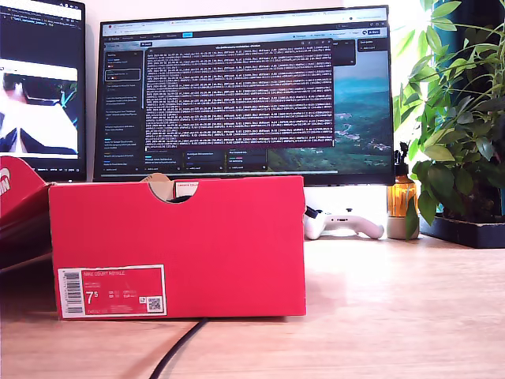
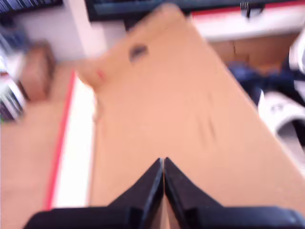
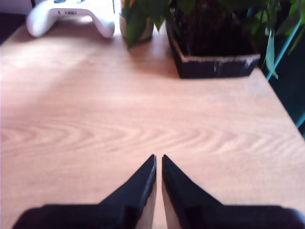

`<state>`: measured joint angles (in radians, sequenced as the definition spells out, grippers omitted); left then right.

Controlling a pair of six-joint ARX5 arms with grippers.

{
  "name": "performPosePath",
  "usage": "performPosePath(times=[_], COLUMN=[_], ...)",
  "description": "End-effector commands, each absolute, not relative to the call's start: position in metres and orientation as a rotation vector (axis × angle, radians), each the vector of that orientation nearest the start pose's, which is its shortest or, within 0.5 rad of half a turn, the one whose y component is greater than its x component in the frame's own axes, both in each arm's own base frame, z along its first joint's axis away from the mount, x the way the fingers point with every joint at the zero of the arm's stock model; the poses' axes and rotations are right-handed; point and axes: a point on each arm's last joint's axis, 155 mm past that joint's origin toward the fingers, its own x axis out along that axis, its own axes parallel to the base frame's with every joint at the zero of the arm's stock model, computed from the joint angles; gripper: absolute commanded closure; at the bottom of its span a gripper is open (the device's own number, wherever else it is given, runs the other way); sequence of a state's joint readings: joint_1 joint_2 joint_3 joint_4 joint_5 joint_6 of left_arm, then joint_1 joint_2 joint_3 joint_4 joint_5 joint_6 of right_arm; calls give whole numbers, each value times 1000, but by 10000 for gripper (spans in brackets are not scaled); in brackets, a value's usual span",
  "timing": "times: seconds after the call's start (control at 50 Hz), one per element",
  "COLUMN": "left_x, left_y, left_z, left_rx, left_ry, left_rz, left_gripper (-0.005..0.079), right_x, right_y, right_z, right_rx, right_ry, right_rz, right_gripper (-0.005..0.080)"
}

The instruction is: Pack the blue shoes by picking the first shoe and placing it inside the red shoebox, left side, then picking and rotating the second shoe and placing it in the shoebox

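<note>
The red shoebox [image 1: 177, 249] stands on our table [image 1: 394, 316] at the exterior view's left, a blue shoe [image 2: 267, 86] blurred beside its brown flap [image 2: 176, 109], while our first end effector [image 2: 163, 162] and second end effector [image 3: 158, 158] hover nearly closed, holding nothing.

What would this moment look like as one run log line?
first gripper: shut, empty, over cardboard | second gripper: shut, empty, over bare table | red shoebox: open | shoe: beside cardboard
</note>
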<state>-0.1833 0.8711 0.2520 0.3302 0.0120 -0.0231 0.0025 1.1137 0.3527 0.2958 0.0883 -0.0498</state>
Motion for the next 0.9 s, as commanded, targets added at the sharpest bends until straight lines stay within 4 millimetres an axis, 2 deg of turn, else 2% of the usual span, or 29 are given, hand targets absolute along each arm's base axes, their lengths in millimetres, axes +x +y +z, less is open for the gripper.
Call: performPosePath(times=[0.0, 0.1, 0.22, 0.3, 0.64, 0.88], left_x=[316, 310, 303, 298, 276, 265], left_y=[-57, -51, -50, -42, -23, -18], left_z=[134, 128, 132, 135, 126, 117], left_rx=[11, 14, 10, 11, 21, 9], left_ry=[291, 291, 257, 226, 235, 196], left_rz=[-169, -144, -144, -107, -27, -12], left_gripper=[754, 754, 754, 754, 754, 754], right_x=[344, 343, 341, 339, 322, 310], right_y=[-14, -14, -14, -13, -10, -7], right_z=[99, 98, 95, 92, 74, 65], right_rx=[-61, -46, -45, -41, 5, -20], right_ry=[459, 443, 436, 432, 408, 383], right_rz=[-70, -74, -73, -72, -67, -53], right_gripper=[759, 759, 760, 759, 759, 759])
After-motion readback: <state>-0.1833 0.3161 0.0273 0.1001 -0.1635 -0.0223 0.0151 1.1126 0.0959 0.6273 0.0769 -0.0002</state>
